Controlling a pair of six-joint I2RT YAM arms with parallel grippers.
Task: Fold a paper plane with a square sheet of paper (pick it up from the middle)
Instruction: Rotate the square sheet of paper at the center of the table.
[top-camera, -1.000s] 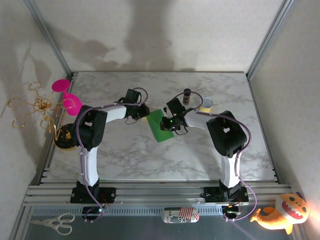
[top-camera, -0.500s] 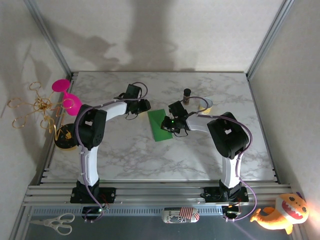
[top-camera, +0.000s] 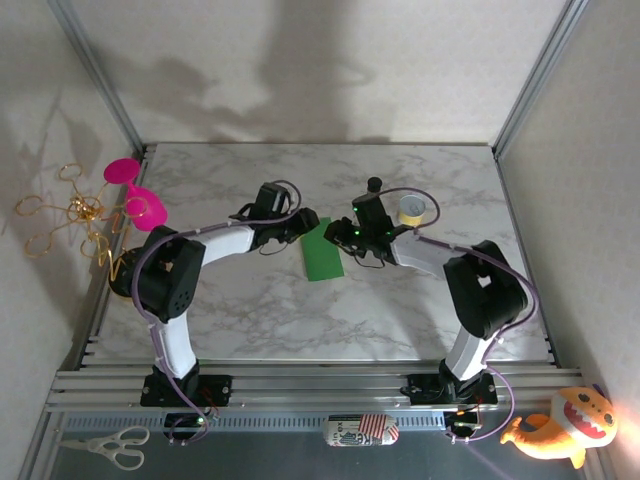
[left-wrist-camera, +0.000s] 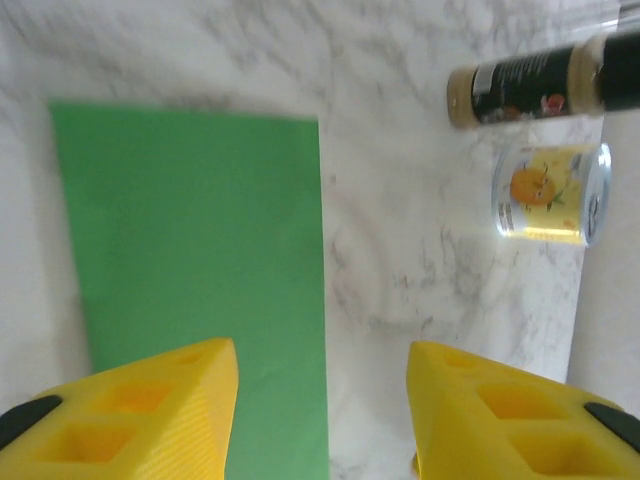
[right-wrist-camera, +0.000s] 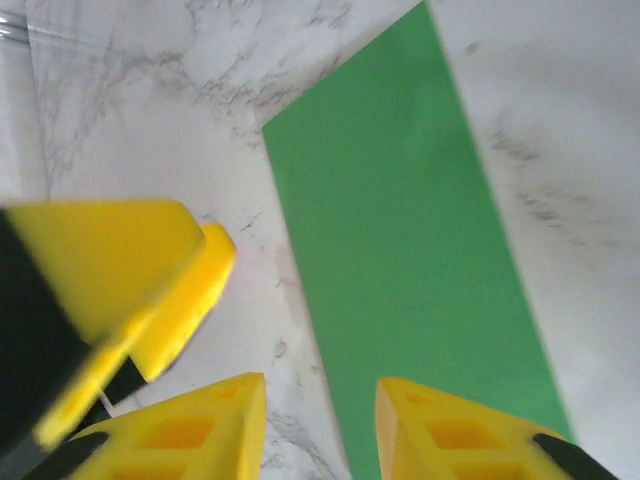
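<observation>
The sheet of paper (top-camera: 322, 252) lies flat on the table, a narrow bright green rectangle just above the centre of the top view. Both arms hover right over its upper end. The left gripper (top-camera: 305, 222) sits at the paper's upper left corner and the right gripper (top-camera: 340, 233) at its upper right edge.

On the left wrist camera the left gripper (left-wrist-camera: 320, 400) has its yellow fingers (left-wrist-camera: 150, 410) well apart with nothing clamped. The sheet of paper (left-wrist-camera: 190, 250) fills the left half of the frame, its right edge running down into the gap.

On the right wrist camera the right gripper (right-wrist-camera: 320, 410) shows a narrower gap, fingers apart and gripping nothing. The sheet of paper (right-wrist-camera: 410, 230) stretches from the top centre down over the right finger. A blurred yellow finger (right-wrist-camera: 150, 270) of the other arm crowds in at left.

The surface is a white marble-patterned table (top-camera: 400, 310). A small can (top-camera: 411, 210) and a dark bottle (top-camera: 374, 186) stand right of the paper. White walls and metal frame posts enclose it.
</observation>
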